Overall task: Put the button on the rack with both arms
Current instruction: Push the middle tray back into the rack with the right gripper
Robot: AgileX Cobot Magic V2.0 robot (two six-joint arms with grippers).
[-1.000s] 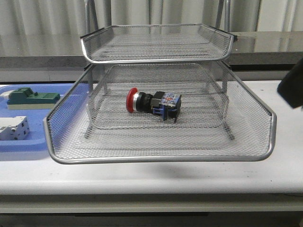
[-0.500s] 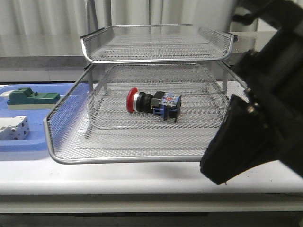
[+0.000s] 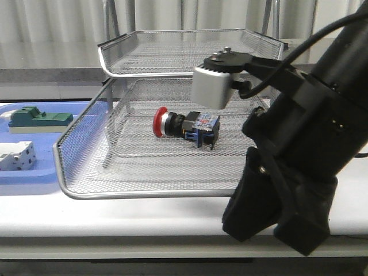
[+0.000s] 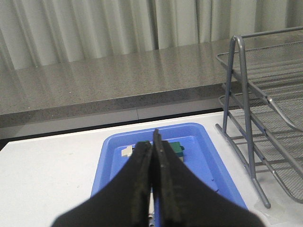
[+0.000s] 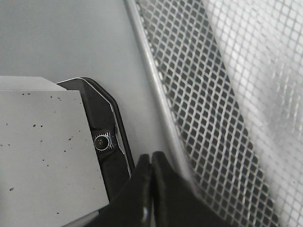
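White tabletop, curtains behind. Button point(image 3: 185, 125) already lies on the rack point(image 3: 195, 184)'s middle tier. Left gripper point(image 4: 152, 161) and right gripper point(image 5: 151, 175) both clenched, empty. Not finished yet; right arm still moving.

The right arm point(image 3: 299, 155) has swung in, its grey module point(image 3: 211, 85) now above the button point(image 3: 187, 124)
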